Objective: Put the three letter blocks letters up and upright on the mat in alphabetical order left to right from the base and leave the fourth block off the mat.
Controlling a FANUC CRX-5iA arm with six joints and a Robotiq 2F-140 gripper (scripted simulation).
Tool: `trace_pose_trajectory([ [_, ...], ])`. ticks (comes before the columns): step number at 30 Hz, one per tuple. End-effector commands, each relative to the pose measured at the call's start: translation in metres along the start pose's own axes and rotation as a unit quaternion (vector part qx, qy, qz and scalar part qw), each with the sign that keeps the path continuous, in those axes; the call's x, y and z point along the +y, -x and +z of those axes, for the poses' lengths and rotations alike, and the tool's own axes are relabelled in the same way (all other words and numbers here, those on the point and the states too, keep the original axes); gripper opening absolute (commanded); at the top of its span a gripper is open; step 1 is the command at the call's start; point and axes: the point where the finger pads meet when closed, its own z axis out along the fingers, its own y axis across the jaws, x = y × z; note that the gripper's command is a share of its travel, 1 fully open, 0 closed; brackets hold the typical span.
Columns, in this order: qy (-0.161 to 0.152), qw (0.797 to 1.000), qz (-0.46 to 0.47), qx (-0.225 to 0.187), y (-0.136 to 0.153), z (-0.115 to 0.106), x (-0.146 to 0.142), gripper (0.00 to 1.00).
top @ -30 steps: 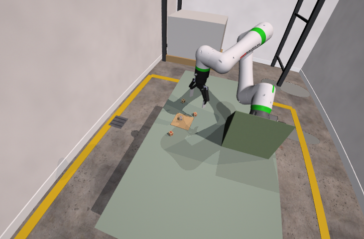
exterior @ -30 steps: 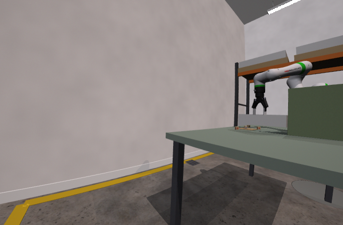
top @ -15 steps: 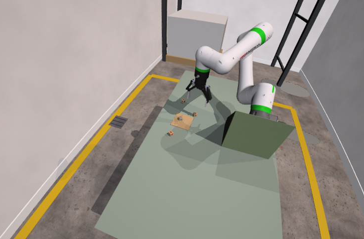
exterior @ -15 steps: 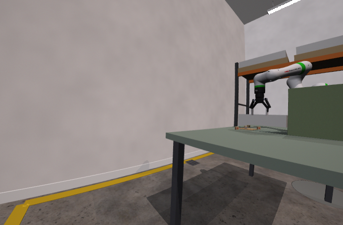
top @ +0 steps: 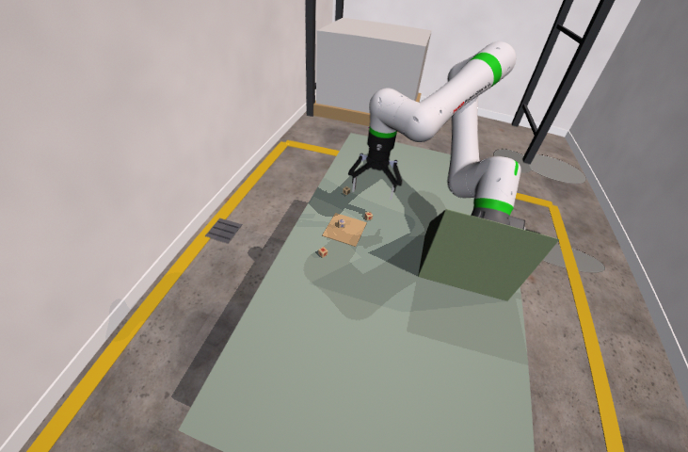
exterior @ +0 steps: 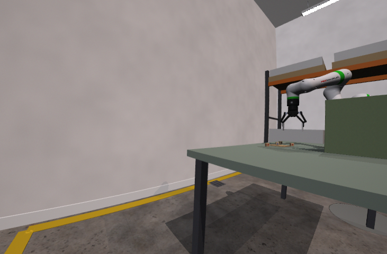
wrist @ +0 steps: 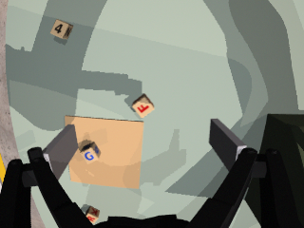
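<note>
A tan mat [top: 352, 234] [wrist: 121, 152] lies flat on the green table [top: 355, 373] [exterior: 289, 167]. A block with a blue G [top: 342, 222] [wrist: 89, 152] [exterior: 277, 143] sits on the mat. A block with a red letter [top: 368, 216] [wrist: 143, 106] lies just off the mat's corner. Another red-lettered block [top: 322, 252] [wrist: 91, 215] lies off the mat on the opposite side. A block marked 4 [top: 345, 190] [wrist: 61, 29] lies further off. My gripper [top: 374, 184] [exterior: 293, 127] [wrist: 142, 134] is open and empty, hanging well above the table near the mat.
A large dark green box [top: 483, 255] [exterior: 360, 125] [wrist: 285, 146] stands on the table beside the robot's base. The table's edge runs close to the block marked 4. A shelf rack and a grey crate stand behind the table.
</note>
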Motion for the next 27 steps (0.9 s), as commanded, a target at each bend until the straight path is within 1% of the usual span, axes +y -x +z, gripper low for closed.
trace_pose_trajectory([
  [1,0.002,0.998,-0.057,-0.003,0.0001,0.0010,-0.0002,1.00],
  [2,0.002,0.998,-0.057,-0.003,0.0001,0.0010,-0.0002,1.00],
  [3,0.002,0.996,-0.093,-0.003,0.0001,0.0018,-0.0002,1.00],
  [9,0.001,0.987,-0.162,-0.003,0.0001,0.0033,-0.0002,1.00],
  [17,0.001,0.966,-0.258,-0.003,0.0001,0.0056,-0.0002,1.00],
  [19,0.001,0.966,-0.258,-0.003,0.0001,0.0056,-0.0002,1.00],
  [20,0.001,0.956,-0.293,-0.003,0.0002,0.0064,-0.0002,1.00],
  [27,0.001,0.929,-0.370,-0.003,0.0002,0.0082,-0.0002,1.00],
])
